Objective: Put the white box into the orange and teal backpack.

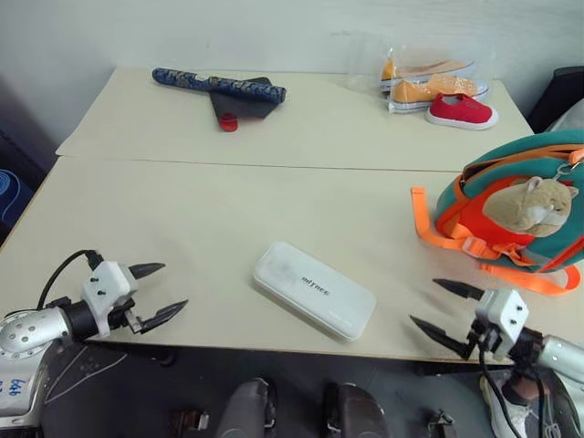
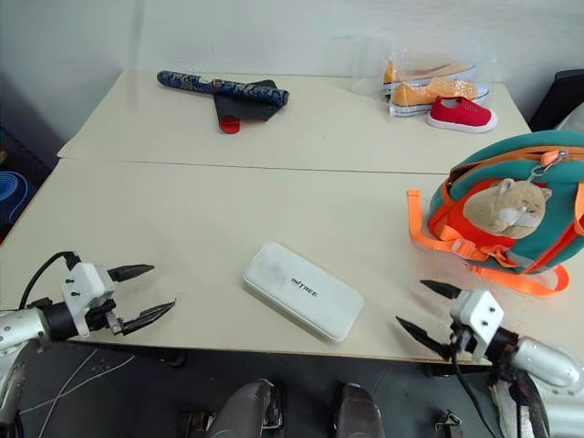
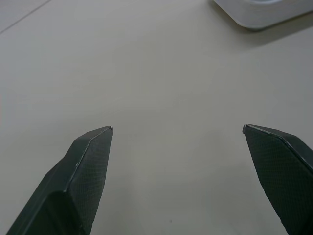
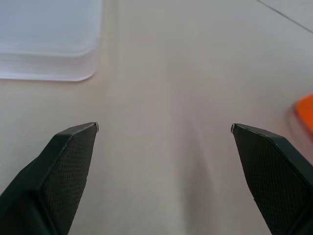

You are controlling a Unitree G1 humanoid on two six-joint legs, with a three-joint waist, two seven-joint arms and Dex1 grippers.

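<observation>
Nothing is done yet — you have both grippers spread wide and empty.

Your left gripper [image 1: 161, 291] and right gripper [image 1: 443, 308] flank the white box [image 1: 314, 289], which lies flat on the table [image 1: 182, 210]; the orange and teal backpack [image 1: 520, 205] stands apart on your right. Its strap [image 4: 305, 112] edges into the right wrist view — the left wrist view catches a box corner.

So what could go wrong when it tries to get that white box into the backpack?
The white box lies flat near the table's front edge, so a clumsy pinch by either open gripper, left or right, might nudge it off. The backpack looks closed, its plush charm and loose orange straps could snag fingers.
</observation>
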